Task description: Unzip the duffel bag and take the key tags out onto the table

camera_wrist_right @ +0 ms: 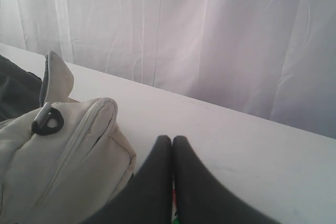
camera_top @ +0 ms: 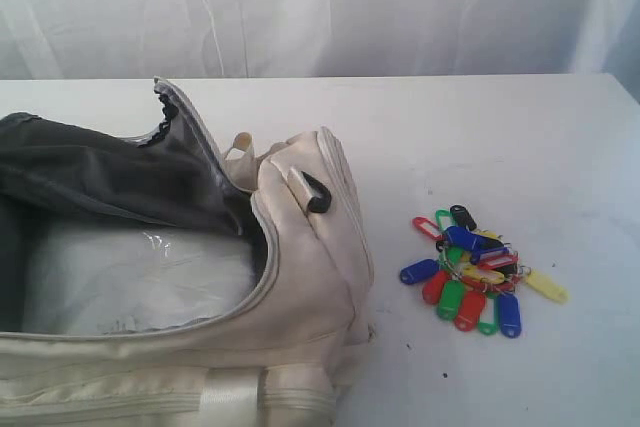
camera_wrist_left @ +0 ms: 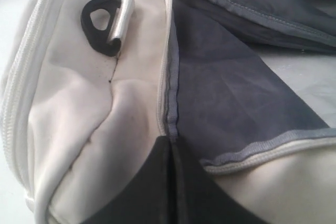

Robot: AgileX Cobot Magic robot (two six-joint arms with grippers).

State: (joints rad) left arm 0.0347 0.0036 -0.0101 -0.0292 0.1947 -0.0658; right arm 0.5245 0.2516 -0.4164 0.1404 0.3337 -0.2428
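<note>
The cream-white duffel bag (camera_top: 300,287) lies at the left of the table (camera_top: 480,137), unzipped, its grey lining (camera_top: 100,177) showing. The key tags (camera_top: 477,272), a bunch in red, green, blue, yellow and black, rest on the table right of the bag. Neither gripper appears in the exterior view. My left gripper (camera_wrist_left: 172,139) is shut on the zipper edge of the duffel bag (camera_wrist_left: 79,108). My right gripper (camera_wrist_right: 172,139) is shut and empty above the table (camera_wrist_right: 236,135), beside the bag's end (camera_wrist_right: 63,156). A sliver of key tags (camera_wrist_right: 173,195) shows between its fingers.
A black D-ring (camera_top: 318,192) sits on each of the bag's ends. Clear plastic (camera_top: 130,277) lies inside the bag. A white curtain (camera_top: 320,7) hangs behind the table's far edge.
</note>
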